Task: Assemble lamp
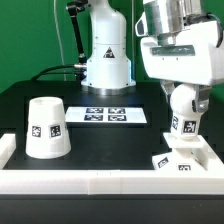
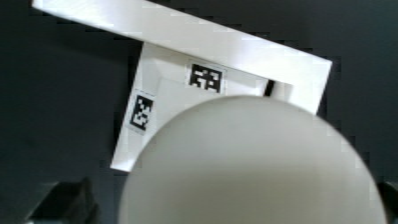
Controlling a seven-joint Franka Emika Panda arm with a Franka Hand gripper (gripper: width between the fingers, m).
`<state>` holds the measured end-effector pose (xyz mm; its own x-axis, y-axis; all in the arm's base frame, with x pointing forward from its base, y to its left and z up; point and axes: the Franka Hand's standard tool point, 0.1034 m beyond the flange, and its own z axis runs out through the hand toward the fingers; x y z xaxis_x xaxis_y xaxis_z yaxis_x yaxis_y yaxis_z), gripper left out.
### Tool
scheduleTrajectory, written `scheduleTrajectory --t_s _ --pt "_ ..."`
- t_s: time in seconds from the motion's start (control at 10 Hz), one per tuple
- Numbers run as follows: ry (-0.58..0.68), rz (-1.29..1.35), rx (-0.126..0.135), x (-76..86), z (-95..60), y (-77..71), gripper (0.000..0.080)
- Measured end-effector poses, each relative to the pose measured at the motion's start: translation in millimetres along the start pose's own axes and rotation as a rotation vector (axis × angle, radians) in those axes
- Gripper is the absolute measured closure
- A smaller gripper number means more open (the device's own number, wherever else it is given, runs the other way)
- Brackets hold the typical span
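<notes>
Round matte white bulb on stem fills wrist view; pincer open around its dome, upright over small square white base on black counter, exterior view's right. Probably light, rigid, smooth, slippery; hold dome sides squarely.

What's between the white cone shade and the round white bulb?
Exterior view: only the thin white marker board lies between the white cone shade and round white bulb.

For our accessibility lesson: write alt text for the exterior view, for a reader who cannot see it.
The gripper hangs over the round bulb, which stands upright above the square base at the exterior view's right. The cone shade stands apart at the left, and the marker board lies between them, farther back.
</notes>
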<state>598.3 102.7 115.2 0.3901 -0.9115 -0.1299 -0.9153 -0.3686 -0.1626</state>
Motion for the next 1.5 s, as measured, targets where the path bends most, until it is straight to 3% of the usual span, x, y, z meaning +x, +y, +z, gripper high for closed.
scheduleTrajectory --t_s 0.8,1.1,1.5 --pt "0.016 -0.754 -0.024 -3.2 0.7 -0.1 0.0101" --pt "0.045 -1.139 -0.080 -2.7 -0.1 -0.6 0.0101" --pt "0.043 -1.533 -0.124 -3.0 2.6 -1.2 0.0101"
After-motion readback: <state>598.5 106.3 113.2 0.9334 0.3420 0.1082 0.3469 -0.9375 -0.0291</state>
